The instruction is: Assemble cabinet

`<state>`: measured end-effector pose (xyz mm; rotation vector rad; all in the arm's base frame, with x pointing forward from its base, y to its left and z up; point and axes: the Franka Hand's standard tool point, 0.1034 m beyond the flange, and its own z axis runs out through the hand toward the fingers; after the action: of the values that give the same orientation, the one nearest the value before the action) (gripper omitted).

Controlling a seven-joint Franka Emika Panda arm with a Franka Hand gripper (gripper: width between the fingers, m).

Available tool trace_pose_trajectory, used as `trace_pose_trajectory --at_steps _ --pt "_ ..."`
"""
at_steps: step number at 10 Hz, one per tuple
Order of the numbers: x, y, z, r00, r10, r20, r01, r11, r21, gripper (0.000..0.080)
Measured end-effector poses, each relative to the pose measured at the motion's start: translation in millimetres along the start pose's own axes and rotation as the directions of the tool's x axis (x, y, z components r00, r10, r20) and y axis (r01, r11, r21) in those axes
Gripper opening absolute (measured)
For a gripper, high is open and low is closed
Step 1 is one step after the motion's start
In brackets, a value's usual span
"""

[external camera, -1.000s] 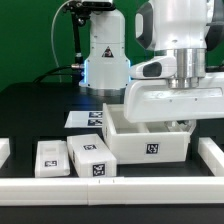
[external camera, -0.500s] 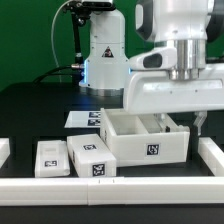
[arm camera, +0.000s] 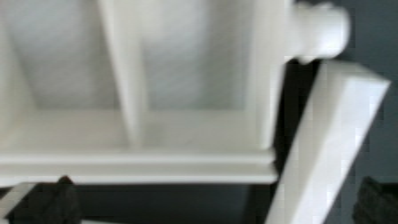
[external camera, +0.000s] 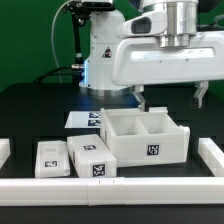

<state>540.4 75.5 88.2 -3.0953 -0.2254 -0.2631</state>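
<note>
Okay, gripper: my gripper [external camera: 174, 97] is spread wide with nothing between the fingers, hanging straight above the cabinet.
Cabinet: the cabinet [external camera: 148, 136] sits upright on the black table [external camera: 40, 110], toward the exterior view's right. Its open top faces up, one divider splits it into two compartments, and there is a tag on the near face.
Front rail: the front rail [external camera: 110, 188] runs just near of the cabinet.
Loose parts: the left block [external camera: 52, 157] and right block [external camera: 90, 157] lie side by side, with the right block just beside the cabinet's left wall.
Marker board: the marker board [external camera: 85, 118] lies flat, far-left of the cabinet.
Wrist view: I look down into the compartments, and they look empty.
Step, my guess: a free move to fetch the next part, probably a block.
Do it well: clear the cabinet walls before travelling left. Come down square, with the fingers spanning the block's narrow sides.
Risk: clipping the left wall would shove the cabinet.
</note>
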Motion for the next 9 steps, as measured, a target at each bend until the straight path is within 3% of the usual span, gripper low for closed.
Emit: trace_pose_trajectory --at_steps 1,3,5,7,9 --pt "-2.4 4.6 2.3 0.998 -0.055 0.005 0.055 0.998 -0.001 0.0795" --pt "-15.3 53.9 3.6 0.994 -0.087 0.069 0.087 0.996 -0.001 0.0797" --pt "-33.5 83.2 14.1 0.992 -0.089 0.089 0.090 0.996 -0.011 0.0797" --pt "-48.1 104.1 25.3 0.990 -0.105 0.094 0.107 0.994 -0.018 0.0797" --pt "-49.8 99.6 30.1 0.991 -0.088 0.096 0.090 0.996 -0.018 0.0773"
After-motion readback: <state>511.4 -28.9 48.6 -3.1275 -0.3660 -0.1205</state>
